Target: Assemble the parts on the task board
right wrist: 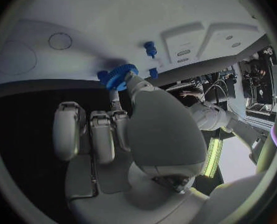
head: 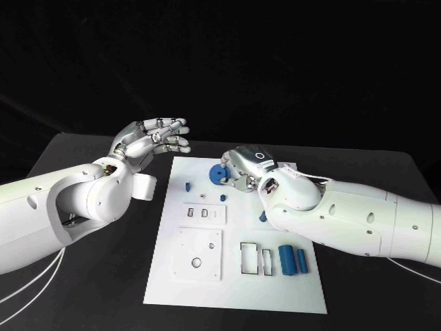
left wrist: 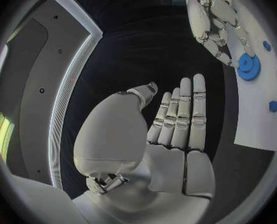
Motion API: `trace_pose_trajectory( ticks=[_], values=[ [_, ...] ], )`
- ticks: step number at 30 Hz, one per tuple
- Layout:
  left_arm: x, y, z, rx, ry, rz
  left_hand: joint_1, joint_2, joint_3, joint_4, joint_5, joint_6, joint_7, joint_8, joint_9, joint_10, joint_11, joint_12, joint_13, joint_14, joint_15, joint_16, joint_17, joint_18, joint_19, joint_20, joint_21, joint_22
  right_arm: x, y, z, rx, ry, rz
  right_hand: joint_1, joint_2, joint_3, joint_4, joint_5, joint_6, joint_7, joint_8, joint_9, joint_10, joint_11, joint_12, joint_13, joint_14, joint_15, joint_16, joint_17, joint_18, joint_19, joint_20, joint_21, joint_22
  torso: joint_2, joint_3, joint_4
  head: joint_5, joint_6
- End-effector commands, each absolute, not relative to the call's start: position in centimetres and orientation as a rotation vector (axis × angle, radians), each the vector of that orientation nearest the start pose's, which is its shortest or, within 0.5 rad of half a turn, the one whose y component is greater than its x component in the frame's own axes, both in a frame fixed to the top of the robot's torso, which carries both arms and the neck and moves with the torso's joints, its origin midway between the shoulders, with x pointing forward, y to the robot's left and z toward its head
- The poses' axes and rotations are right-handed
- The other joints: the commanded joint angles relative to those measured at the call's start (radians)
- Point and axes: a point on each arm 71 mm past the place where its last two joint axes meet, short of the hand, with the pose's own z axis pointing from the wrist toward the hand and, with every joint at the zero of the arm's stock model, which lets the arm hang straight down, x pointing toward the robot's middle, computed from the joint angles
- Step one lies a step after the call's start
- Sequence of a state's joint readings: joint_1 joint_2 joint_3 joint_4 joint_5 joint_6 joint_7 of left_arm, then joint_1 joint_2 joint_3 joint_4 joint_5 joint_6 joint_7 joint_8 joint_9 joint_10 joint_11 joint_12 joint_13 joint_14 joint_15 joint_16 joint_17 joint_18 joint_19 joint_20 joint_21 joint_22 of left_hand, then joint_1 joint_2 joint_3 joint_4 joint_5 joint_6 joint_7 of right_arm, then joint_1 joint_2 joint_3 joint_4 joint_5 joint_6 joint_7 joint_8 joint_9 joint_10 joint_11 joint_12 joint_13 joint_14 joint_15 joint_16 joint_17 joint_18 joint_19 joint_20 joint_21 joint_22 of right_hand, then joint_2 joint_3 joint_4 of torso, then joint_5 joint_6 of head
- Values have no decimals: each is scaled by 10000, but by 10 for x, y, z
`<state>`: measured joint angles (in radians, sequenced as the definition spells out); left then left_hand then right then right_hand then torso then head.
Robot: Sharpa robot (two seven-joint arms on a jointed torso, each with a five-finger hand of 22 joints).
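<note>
From the head view I see a black worktop [head: 101,148] carrying the white task board [head: 280,289], two blue cylinders [head: 294,261] near its front. My left hand [head: 153,140] hovers beside it, empty. Left wrist view: its fingers [left wrist: 183,115] lie straight, side by side. Right wrist view: my right hand [right wrist: 129,134] holds the blue gear [right wrist: 118,77] above the board.

A black table [head: 91,276] fills the lower part of the frame. A white task board [head: 240,293] lies flat on it in the middle. The board runs from the center of the frame down toward the bottom edge.
</note>
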<state>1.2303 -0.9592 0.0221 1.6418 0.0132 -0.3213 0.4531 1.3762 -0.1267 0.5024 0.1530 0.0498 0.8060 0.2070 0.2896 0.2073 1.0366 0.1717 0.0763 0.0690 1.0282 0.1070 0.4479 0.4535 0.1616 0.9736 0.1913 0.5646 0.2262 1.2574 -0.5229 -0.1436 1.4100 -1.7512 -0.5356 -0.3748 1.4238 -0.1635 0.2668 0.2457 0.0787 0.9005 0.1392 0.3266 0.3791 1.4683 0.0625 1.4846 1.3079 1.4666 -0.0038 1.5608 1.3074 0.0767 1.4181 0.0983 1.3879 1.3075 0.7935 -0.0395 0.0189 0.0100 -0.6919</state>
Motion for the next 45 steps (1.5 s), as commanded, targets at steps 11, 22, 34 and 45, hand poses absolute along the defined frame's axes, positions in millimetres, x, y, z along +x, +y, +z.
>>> trace_pose_trajectory(
  ticks=[11,22,34,45],
  values=[
    [479,231,-127,-10480,12726,-16503,-90,14,60,7,39,-58,339,-67,12,-19,27,-33,17,-77,-16,36,19,178,-48,-3,47,15,489,-77,-175,-2985,13741,5525,-61,-113,134,1,5,-83,53,-132,-36,122,-6,-84,1382,961,-44,-10,2276,-174,28,-3,21,292,2,1,-4,7,-31],
    [479,231,-127,-10486,12722,-16487,-90,14,60,7,39,-58,339,-67,12,-19,27,-33,17,-77,-16,36,19,178,-48,-3,47,15,489,-78,-175,-2938,13796,5562,-232,-261,228,28,1,-387,163,-393,-96,-58,89,-279,1166,940,34,-40,2185,-149,-47,58,-83,196,2,1,0,-7,-11],
    [480,232,-127,-10500,12711,-16451,-90,14,60,7,39,-58,339,-67,12,-19,27,-33,17,-77,-16,36,19,178,-48,-3,47,15,492,-79,-184,-2362,15219,6145,-1264,41,224,429,-6,-658,276,-812,-143,-7,201,-243,1245,951,137,-25,2232,-154,-21,162,-83,257,3,3,-7,4,4],
    [479,232,-127,-10498,12725,-16441,-119,21,77,3,40,-62,340,-69,17,-21,28,-35,18,-96,-13,52,46,179,-72,1,73,26,496,-76,-188,-1966,15922,6493,-1849,526,448,382,3,-766,282,-1209,-299,83,218,-153,1371,967,166,0,2305,-169,31,207,-33,358,5,-8,1,-21,28]
  ],
)
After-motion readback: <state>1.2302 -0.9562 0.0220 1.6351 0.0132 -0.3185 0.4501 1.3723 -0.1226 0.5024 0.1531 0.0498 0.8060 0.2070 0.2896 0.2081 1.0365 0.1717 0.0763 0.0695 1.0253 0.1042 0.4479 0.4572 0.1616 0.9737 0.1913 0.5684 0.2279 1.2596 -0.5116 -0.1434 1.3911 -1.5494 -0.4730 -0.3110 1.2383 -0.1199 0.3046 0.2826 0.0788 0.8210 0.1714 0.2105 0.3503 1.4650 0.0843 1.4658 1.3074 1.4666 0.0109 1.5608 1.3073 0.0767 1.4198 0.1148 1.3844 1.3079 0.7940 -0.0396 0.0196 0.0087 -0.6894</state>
